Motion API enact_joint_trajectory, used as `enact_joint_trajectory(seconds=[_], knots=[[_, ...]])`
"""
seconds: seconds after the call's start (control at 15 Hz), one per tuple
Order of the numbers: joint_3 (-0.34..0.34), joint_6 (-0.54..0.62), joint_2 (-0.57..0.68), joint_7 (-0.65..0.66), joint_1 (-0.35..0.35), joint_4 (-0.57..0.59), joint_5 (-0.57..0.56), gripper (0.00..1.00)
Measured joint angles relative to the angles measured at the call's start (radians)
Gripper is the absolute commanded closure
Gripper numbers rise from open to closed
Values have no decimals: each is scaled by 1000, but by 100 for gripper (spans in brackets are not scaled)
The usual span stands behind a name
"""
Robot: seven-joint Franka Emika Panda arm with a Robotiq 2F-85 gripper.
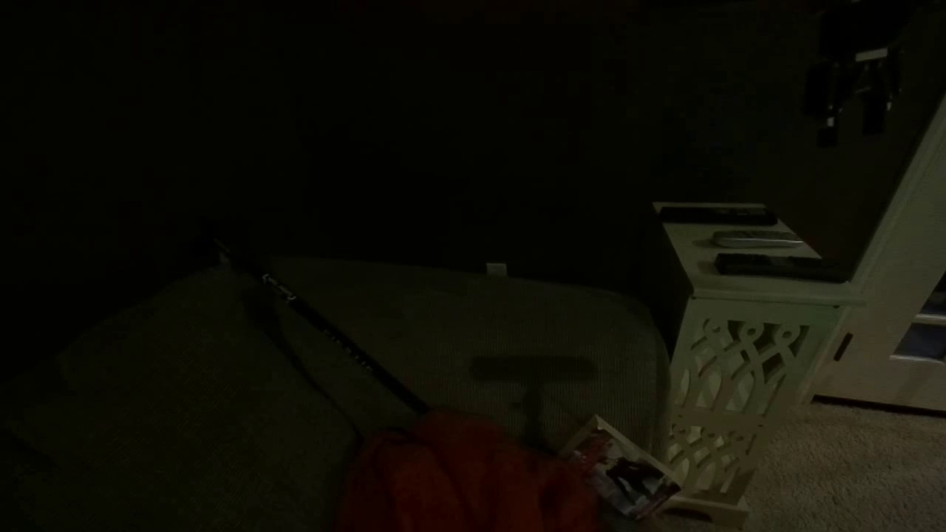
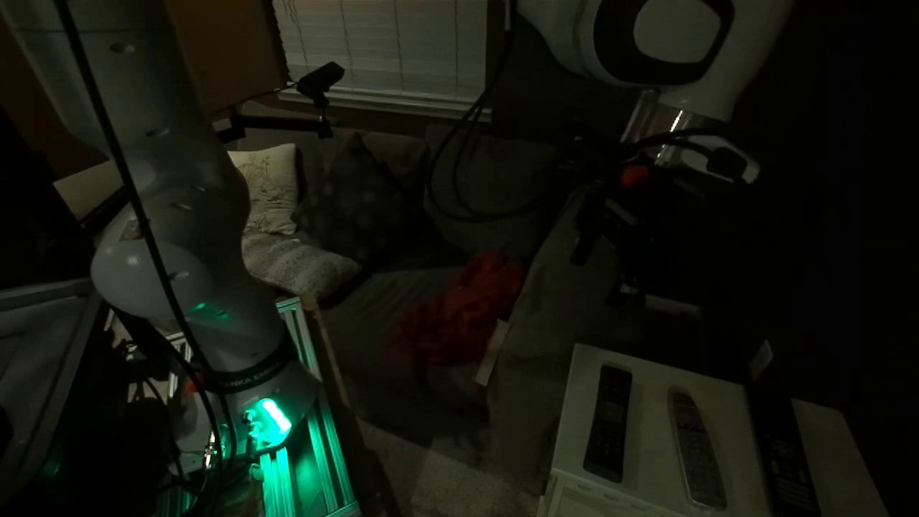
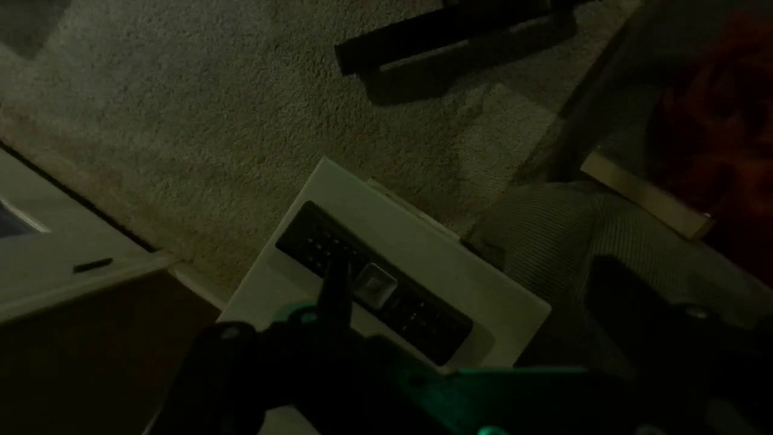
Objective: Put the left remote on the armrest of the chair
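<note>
The left remote is dark and lies on the white lattice-sided table, beside a silver remote and another dark remote. In the wrist view the left remote shows a pale square among its keys. The chair is wide and grey-green, and its ribbed armrest is beside the table. My gripper is open and empty, high above the table. It also shows dimly in an exterior view. In the wrist view one finger overlaps the left remote and the other overlaps the chair.
The white table stands against the chair. A red cloth and a boxed or book-like item lie on the chair. A black pole crosses above it. A door is beyond the table. The room is very dark.
</note>
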Motion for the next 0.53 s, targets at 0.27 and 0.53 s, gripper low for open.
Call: enact_joint_trajectory(seconds=[0.27,0.53], knots=[[-12,88,-10,-235,-18,-78,10,0],[-17,102,-4,-306,-24,-96,31,0]])
